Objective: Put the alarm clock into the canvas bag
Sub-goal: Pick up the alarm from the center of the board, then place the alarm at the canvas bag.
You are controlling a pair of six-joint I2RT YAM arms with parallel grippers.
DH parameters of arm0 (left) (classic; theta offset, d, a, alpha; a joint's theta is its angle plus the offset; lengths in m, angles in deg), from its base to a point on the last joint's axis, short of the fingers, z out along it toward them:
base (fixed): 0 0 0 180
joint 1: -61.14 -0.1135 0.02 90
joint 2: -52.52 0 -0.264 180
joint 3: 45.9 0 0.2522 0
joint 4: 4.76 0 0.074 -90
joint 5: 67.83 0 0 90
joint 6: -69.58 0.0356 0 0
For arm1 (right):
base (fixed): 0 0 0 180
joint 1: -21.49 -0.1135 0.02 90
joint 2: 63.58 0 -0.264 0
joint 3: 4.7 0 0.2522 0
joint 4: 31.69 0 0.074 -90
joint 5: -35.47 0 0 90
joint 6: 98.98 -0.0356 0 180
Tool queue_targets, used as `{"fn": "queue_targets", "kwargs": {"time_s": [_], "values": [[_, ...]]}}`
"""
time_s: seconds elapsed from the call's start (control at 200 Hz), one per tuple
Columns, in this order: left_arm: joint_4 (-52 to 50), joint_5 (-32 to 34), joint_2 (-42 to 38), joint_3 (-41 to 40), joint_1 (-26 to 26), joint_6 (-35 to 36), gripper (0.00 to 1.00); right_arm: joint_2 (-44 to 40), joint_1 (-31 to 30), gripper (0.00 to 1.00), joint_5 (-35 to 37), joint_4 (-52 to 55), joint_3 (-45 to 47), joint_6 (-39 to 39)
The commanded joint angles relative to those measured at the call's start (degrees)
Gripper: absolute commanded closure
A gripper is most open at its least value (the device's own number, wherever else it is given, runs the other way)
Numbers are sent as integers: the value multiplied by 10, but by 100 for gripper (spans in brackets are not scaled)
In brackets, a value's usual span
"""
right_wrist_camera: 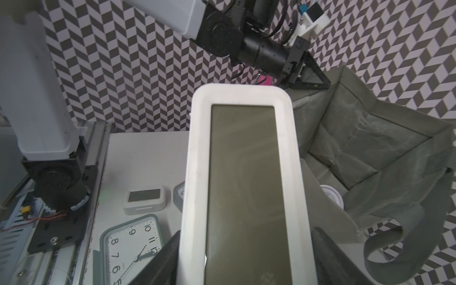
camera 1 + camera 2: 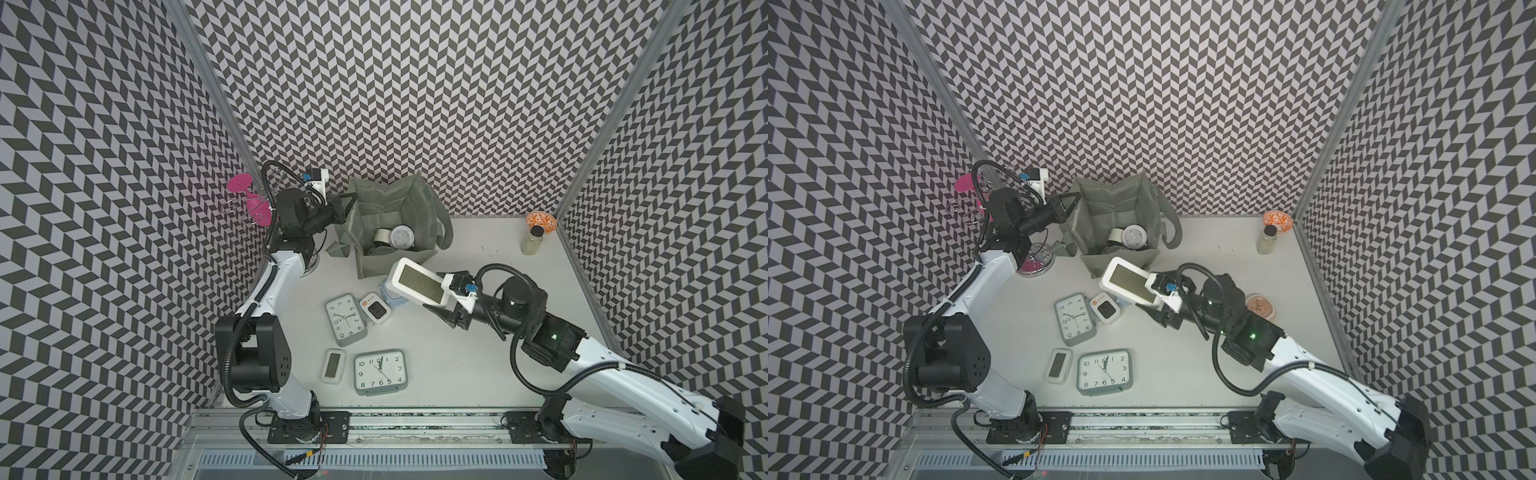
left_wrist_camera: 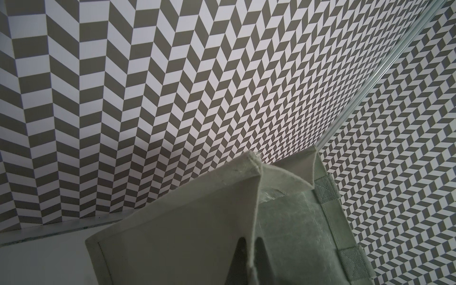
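**Clock's up in the air right by the bag, not in yet**

The right arm comes up from its base at the near right. Its forearm stretches left and far, with the wrist roughly level. The right gripper point(image 1: 248, 232) has its fingers point(image 1: 167, 256) clamped on the two long edges of the alarm clock point(image 2: 417, 284), at the clock's right end. That's the white one with the big dark blank screen. It hangs above the table point(image 2: 457, 365), screen up and a bit tilted. In both top views its far-left corner sits just at the near wall of the canvas bag point(image 2: 374, 266). So it's outside the bag, right beside the near wall.

The left arm has its base at the near left, with the elbow folded up and the forearm reaching far along the left side. Its wrist is turned right. The left gripper point(image 2: 349, 198) is pinched together on the bag's left rim. In the left wrist view the dark fingers point(image 3: 241, 254) sit on either side of the fabric edge.

The bag stands upright at the far middle of the table, mouth open, with a round clock point(image 2: 402, 237) lying inside.

Also on the table, left of the held clock and all face up:
- tall grey clock point(image 2: 345, 319)
- wide grey clock point(image 2: 379, 372)
- small white digital clock point(image 2: 333, 365)
- orange-button clock point(image 2: 375, 307)
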Motion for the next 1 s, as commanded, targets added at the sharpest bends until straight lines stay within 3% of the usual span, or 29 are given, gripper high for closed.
{"fn": "queue_targets", "kwargs": {"time_s": [0.0,0.14,0.406,0.741,0.996], "values": [[67,-13,-15,15,7,13,100,15,16,57,18,-70,-63,-52],[65,-14,-18,15,13,17,100,75,24,57,58,-52,-137,-44],[47,-14,-27,23,28,42,100,199,54,58,33,-45,-253,-6],[39,-19,-54,28,37,58,100,353,63,59,49,60,-412,80],[60,-31,-74,19,41,42,100,420,71,59,79,95,-466,103]]}}
